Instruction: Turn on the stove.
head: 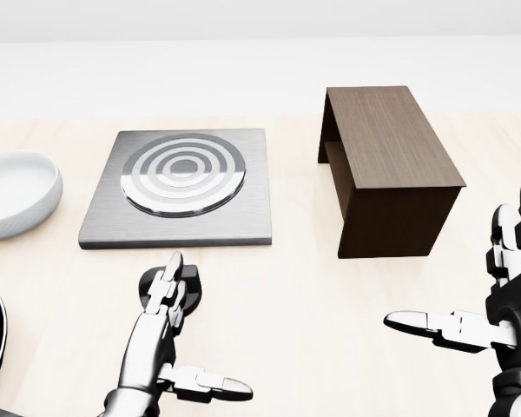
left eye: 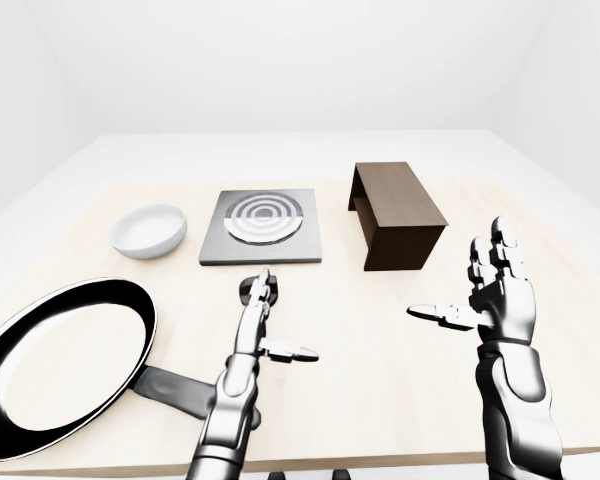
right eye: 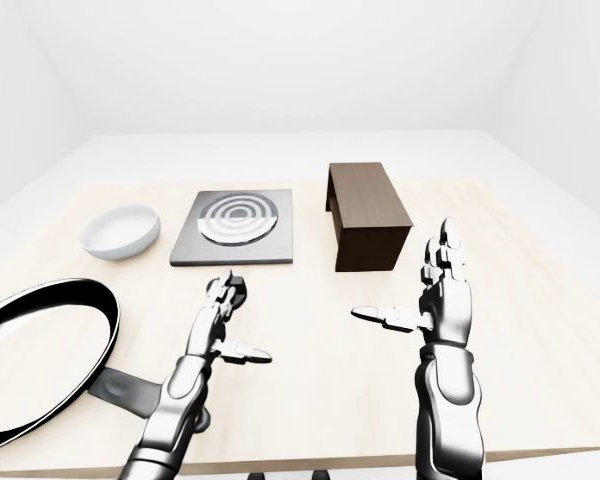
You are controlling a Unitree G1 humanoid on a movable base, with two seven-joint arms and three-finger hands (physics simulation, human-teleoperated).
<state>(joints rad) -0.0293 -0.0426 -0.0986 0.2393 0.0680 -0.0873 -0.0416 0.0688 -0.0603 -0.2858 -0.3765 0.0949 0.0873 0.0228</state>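
No labels or writing readable anywhere. Pale wood table (left eye: 380, 330) in a plain white room. Left hand (head: 161, 334) has its fingers spread over the black knob (head: 189, 291), just below the stove (head: 181, 187). Right hand (head: 495, 304) hovers wide open, holding nothing.

Everything I see is bright and evenly lit, with soft light falling from above and no hard glare. My left hand (head: 161, 326) throws only a faint shadow on the pale table (head: 286, 287). The dark wooden box (head: 391, 165) is shaded on its near face, toward six o'clock. The frying pan (left eye: 65, 365) mirrors the white room. All is sharp, without blur; the eye views stretch slightly at their edges.
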